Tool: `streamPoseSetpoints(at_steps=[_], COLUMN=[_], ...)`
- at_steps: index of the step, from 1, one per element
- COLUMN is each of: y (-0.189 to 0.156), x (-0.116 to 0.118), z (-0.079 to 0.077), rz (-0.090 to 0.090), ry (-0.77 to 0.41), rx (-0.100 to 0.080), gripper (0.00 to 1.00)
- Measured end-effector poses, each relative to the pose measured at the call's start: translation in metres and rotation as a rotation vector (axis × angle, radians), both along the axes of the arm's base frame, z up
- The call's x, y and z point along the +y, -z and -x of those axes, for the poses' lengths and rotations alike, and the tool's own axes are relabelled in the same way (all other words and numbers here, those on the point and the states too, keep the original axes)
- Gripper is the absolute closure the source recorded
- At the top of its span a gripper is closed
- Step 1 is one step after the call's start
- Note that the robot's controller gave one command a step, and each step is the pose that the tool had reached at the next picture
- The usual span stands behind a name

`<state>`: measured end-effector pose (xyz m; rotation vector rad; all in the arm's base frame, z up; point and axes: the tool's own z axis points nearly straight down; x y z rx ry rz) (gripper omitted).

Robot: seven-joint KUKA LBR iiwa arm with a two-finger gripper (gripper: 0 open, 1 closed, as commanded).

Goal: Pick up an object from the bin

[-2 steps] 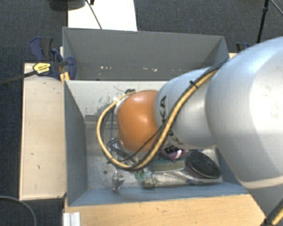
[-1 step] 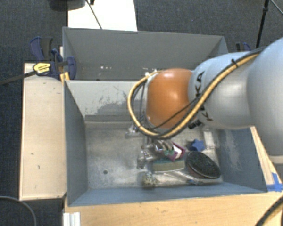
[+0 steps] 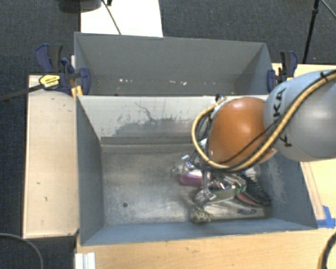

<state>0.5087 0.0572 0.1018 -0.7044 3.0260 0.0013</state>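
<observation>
My gripper (image 3: 206,177) reaches down under the arm's orange dome into the right front part of the bin, and most of it is hidden. Just to its left lies a pink, tube-like thing (image 3: 189,179) with a crumpled silvery piece (image 3: 184,165) above it. Directly below the gripper is a shiny metal tool (image 3: 214,195) lying at a slant. A small brownish lump (image 3: 199,217) rests against the front wall.
More things are heaped to the right of the gripper: a green piece (image 3: 241,191), a black ridged item (image 3: 259,196) and a flat grey part (image 3: 235,207). The arm and its looped cables cover the bin's right rear.
</observation>
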Motion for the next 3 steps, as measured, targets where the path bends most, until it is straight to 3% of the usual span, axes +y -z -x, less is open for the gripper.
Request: streamPoseSetpoints(at_steps=[1,2,3], y=[0.029,0.029,0.026], x=[-0.049,-0.093,-0.092], z=[-0.047,-0.065,-0.067], rz=[0.004,0.003,0.004], ry=[-0.131,-0.138,-0.134], rx=[0.024,0.024,0.018], gripper=[0.00,0.00,1.00])
